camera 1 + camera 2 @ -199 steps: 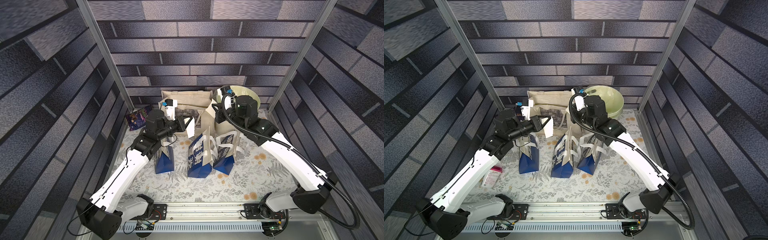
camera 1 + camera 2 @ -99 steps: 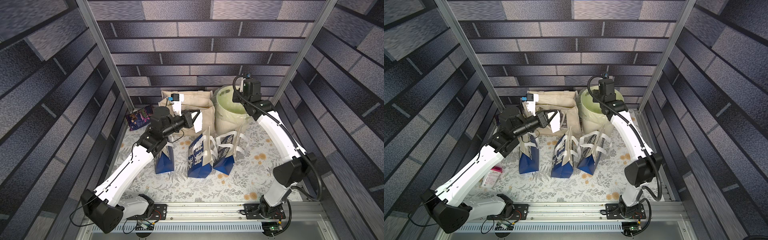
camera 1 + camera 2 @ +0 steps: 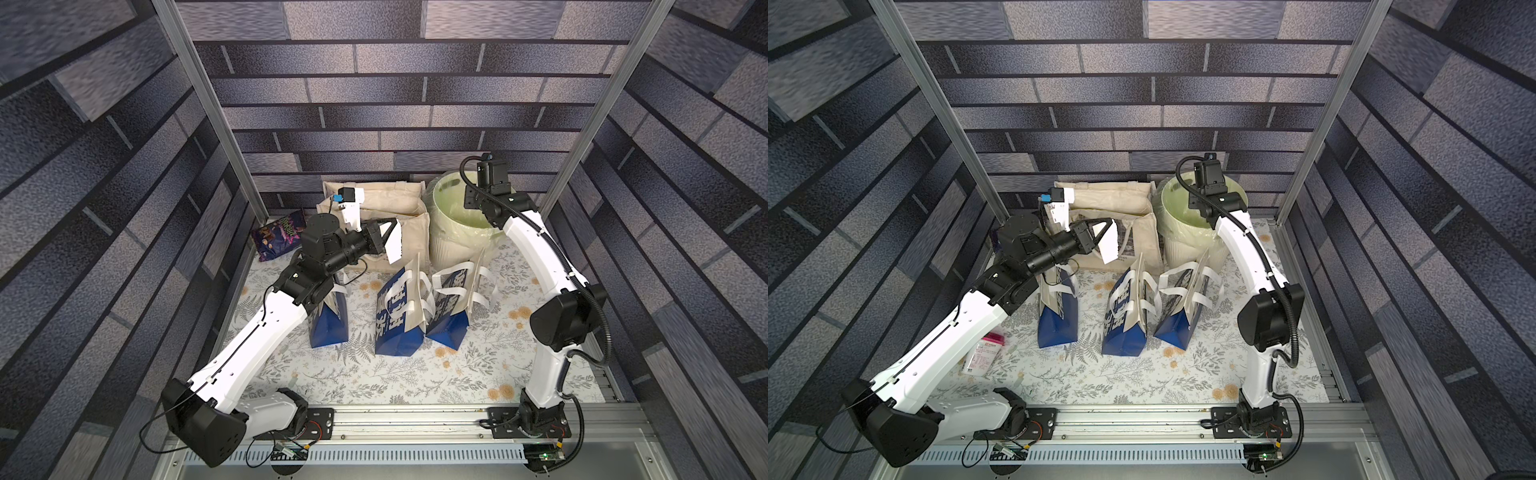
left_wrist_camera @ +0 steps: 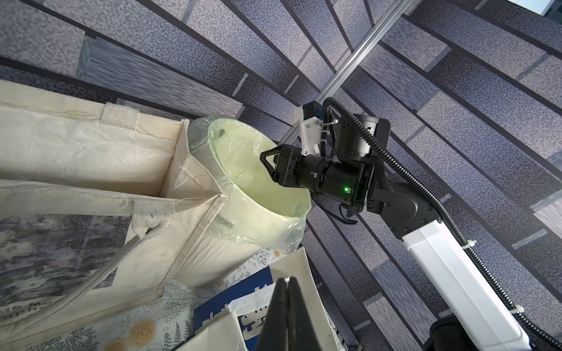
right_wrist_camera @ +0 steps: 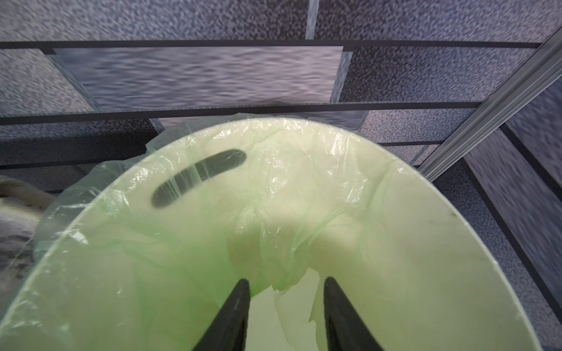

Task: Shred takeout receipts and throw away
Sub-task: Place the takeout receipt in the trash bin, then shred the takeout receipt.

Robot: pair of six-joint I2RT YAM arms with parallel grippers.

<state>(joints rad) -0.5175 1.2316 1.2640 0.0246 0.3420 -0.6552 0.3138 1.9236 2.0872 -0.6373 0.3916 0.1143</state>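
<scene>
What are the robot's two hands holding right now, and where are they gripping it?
The left hand pinches a white receipt near its top end; the rest hangs free. The right hand is open above the lined bin, holding nothing.

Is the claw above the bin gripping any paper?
No, in the right wrist view the right gripper is open and empty, and white paper pieces lie in the bin below.
</scene>
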